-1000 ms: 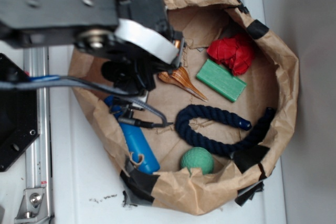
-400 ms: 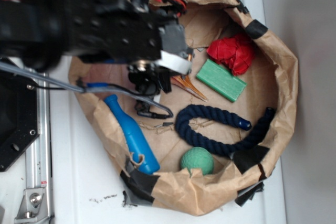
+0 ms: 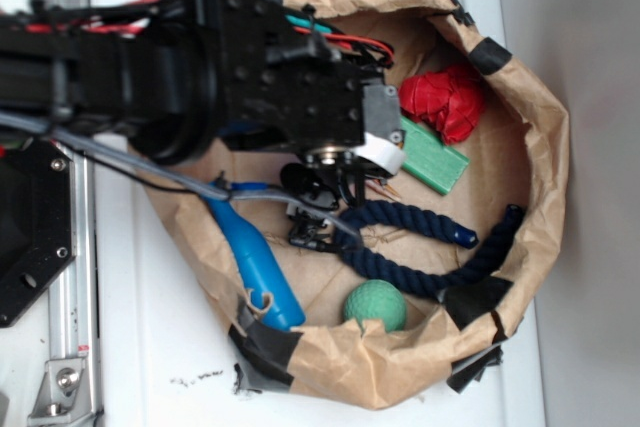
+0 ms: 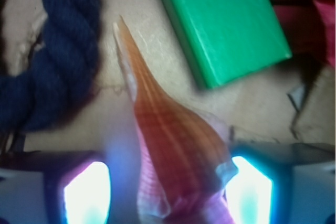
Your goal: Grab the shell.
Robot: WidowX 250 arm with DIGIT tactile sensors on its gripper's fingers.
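The shell (image 4: 173, 150) is glossy orange-brown and lies on the brown paper floor, its long thin point aimed away from me. In the wrist view it sits between my two fingers; the left pad (image 4: 86, 192) stands a small gap off it and the right pad (image 4: 252, 187) is at its edge. My gripper (image 4: 168, 195) is open around the shell's thick end. In the exterior view the gripper (image 3: 335, 182) covers the shell, and only its thin tip (image 3: 387, 188) shows.
All lies inside a brown paper bag (image 3: 540, 147) with raised walls. A dark blue rope (image 3: 420, 247) lies just beside the shell. A green block (image 3: 435, 159), a red cloth (image 3: 445, 99), a green ball (image 3: 376, 304) and a blue bottle (image 3: 255, 262) lie around.
The arm has moved right over the bag floor and come down over the shell. The shell, in plain sight before, is now almost wholly hidden under the gripper.
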